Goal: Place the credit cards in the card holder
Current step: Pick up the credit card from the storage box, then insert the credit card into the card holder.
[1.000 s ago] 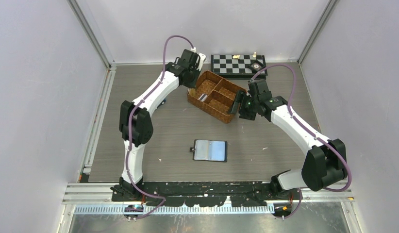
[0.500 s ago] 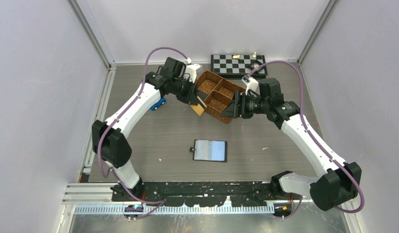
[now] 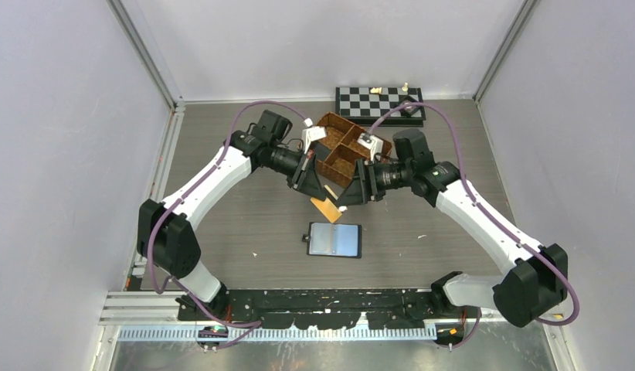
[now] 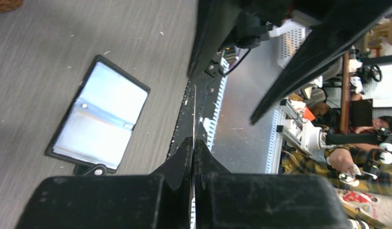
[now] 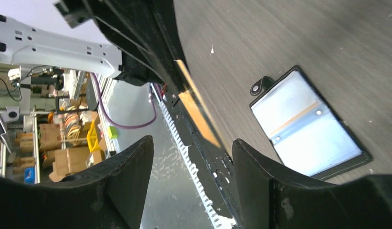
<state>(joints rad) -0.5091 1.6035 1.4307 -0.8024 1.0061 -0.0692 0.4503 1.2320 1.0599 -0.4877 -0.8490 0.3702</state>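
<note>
The card holder (image 3: pixel 334 239) lies open and flat on the table, pale sleeves up, and also shows in both wrist views (image 4: pixel 98 119) (image 5: pixel 308 124). My left gripper (image 3: pixel 316 192) is shut on a tan-orange credit card (image 3: pixel 326 209), which hangs in the air just beyond the holder's far edge. The left wrist view shows that card edge-on as a thin line (image 4: pixel 194 114) pinched at the left gripper (image 4: pixel 194 143). My right gripper (image 3: pixel 351 193) faces it from the right, open and holding nothing. The card (image 5: pixel 199 114) hangs ahead of the right gripper (image 5: pixel 191 143), apart from its fingers.
A brown wicker divided basket (image 3: pixel 334 118) stands behind both grippers, partly covered by the wrists. A chessboard (image 3: pixel 380 100) with a few pieces lies against the back wall. The arm bases and a metal rail run along the near edge.
My left gripper has lifted the tan-orange card out of the basket and carried it toward the card holder. My right gripper swung left from the basket's side to face it.
</note>
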